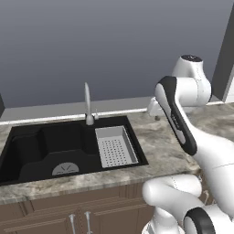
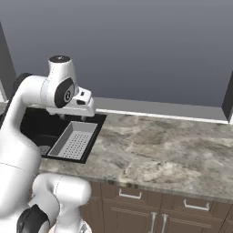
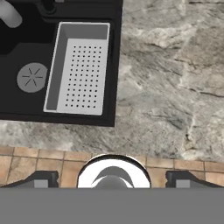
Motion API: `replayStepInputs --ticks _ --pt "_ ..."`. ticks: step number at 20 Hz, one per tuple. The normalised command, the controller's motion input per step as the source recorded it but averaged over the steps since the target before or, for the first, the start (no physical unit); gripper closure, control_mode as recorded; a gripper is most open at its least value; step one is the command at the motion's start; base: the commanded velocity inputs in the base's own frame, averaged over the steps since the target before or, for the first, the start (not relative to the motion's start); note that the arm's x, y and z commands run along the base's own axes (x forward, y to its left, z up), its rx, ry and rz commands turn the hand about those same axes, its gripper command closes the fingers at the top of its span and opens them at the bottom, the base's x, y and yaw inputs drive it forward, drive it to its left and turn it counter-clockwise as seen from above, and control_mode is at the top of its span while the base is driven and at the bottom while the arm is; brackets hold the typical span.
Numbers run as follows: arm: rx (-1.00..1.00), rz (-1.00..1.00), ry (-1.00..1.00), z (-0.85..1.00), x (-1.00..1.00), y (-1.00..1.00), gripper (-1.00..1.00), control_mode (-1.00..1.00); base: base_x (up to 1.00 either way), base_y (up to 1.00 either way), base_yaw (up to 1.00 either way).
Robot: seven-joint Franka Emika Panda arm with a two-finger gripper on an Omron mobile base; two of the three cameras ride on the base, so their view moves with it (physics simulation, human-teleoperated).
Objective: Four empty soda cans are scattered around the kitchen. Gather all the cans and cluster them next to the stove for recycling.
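The soda cans and the stove are out of view. My gripper [image 2: 73, 117] hangs high over the counter's left part, just right of the sink, pointing straight down. In the hand view its two dark fingertips [image 3: 41, 179] stand far apart at the bottom edge, so the gripper [image 3: 113, 180] is open with nothing between its fingers. In the left base view my own forearm covers most of the hand [image 1: 153, 109].
A black sink [image 1: 45, 151] with a grey perforated strainer tray [image 1: 115, 147] and a silver faucet [image 1: 87, 105] lies to the left. Bare marbled counter [image 2: 159, 150] stretches to the right. Brown cabinets with handles [image 2: 129, 195] run below.
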Motion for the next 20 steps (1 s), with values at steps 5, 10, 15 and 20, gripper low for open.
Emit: replayStepInputs --ticks 5,10,15,20 --pt "0.00 -0.03 -0.02 -0.04 -0.52 0.00 -1.00 -1.00 0.00 0.00 0.00" --pt "0.00 0.00 -0.03 -0.02 -0.58 0.01 -1.00 -1.00 0.00 0.00 0.00" --pt "0.00 0.00 0.00 0.00 -0.37 0.00 -1.00 -1.00 0.00 0.00 0.00" --pt "0.00 0.00 -0.01 0.00 -0.40 -0.03 -1.00 -1.00 0.00 0.00 0.00"
